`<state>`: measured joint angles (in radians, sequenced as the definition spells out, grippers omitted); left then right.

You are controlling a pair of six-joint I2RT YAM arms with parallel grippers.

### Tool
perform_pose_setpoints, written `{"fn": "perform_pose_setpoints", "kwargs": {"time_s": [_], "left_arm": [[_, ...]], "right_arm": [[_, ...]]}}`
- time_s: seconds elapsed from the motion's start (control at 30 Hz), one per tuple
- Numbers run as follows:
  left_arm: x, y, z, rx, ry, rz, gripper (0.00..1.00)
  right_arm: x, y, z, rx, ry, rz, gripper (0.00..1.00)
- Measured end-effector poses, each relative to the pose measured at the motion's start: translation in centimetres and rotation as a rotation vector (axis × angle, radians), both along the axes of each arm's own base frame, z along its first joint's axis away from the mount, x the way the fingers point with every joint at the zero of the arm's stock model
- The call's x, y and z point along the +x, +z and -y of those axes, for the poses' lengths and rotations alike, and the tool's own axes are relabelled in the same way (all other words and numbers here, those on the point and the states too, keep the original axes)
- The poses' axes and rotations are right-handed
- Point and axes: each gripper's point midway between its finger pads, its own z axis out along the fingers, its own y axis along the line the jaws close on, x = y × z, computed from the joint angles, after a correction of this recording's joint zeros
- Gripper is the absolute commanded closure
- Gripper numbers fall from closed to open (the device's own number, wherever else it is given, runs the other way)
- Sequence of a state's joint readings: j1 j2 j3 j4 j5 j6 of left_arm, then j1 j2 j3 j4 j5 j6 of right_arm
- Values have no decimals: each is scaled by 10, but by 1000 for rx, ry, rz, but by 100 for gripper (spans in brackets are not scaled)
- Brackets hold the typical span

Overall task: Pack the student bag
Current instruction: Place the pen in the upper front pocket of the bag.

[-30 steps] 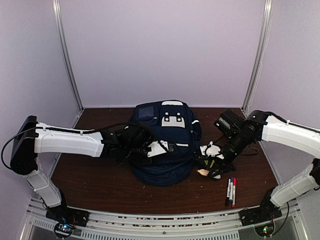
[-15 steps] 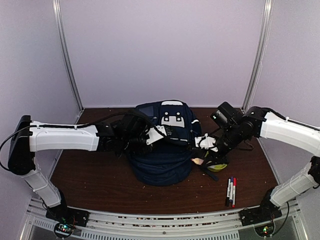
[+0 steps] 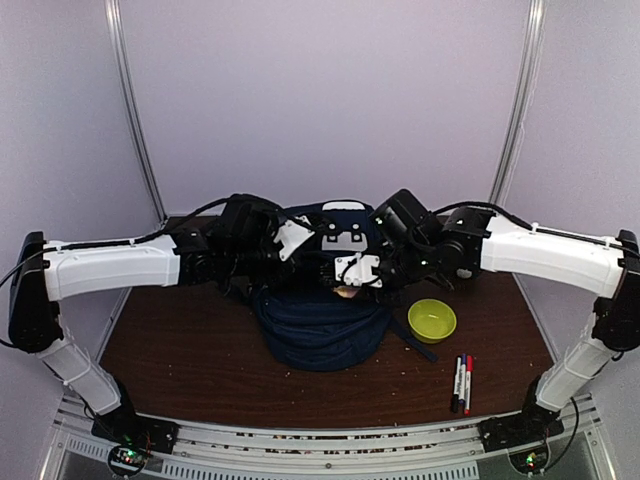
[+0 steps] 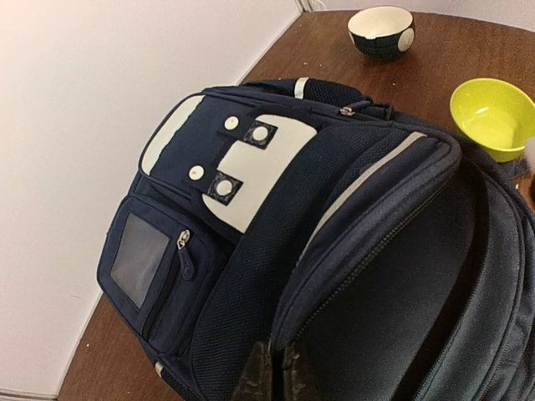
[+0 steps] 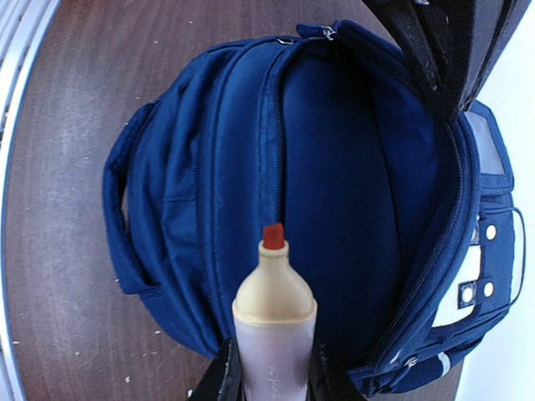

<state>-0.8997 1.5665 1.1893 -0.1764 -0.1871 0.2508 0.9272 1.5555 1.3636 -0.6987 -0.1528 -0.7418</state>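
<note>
Backpack [image 3: 325, 320] sits mid-table, lying back-down with front pockets facing 12 o'clock and the main zip undone.

Status: early, as I read it. Nothing visibly packed.
- Left gripper [image 4: 272, 376] is pressed together on the rim of the main opening and holds it up, so the mouth gapes.
- Right gripper [image 5: 274, 372] pinches a bottle [image 5: 274, 309] with a cream shoulder and red tip. It hovers right over the open mouth, tip pointing in, not released.
- Loose on the table [image 3: 180, 340]: yellow bowl [image 3: 432, 320] just beside the backpack at 4 o'clock, markers [image 3: 462, 385] further out at 5 o'clock near the front edge.
- A small dark-and-white bowl [image 4: 380, 29] shows whole only in the left wrist view, beyond the yellow one.

Containers:
- Main compartment: dark blue lining, no contents visible in the right wrist view. The deep end is shadowed, so can't rule out something small.
- Front pockets look zipped, contents unknown.
- Yellow bowl looks empty. The small bowl also looks empty, but only part of its inside shows.

Left, my guess: drop the bottle in, then the markers, maybe the bowls, then zip shut.
</note>
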Motion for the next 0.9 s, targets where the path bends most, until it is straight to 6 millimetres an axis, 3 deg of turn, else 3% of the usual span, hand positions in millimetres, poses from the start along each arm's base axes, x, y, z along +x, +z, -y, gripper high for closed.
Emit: {"fn": "perform_pose_setpoints", "kwargs": {"time_s": [0.23, 0.4, 0.57, 0.63, 0.9], "left_arm": [[0, 10, 6, -57, -27, -31, 100], [1, 16, 7, -81, -33, -38, 100], [1, 18, 8, -95, -40, -44, 100], [0, 19, 9, -100, -44, -47, 100], [4, 24, 7, -125, -32, -44, 100]], "right_arm": [[40, -17, -29, -45, -23, 118, 89], [58, -26, -40, -73, -17, 197, 89], [74, -40, -56, -102, -7, 290, 81], [82, -43, -58, -110, -18, 327, 73], [106, -32, -62, -91, -89, 464, 58]]}}
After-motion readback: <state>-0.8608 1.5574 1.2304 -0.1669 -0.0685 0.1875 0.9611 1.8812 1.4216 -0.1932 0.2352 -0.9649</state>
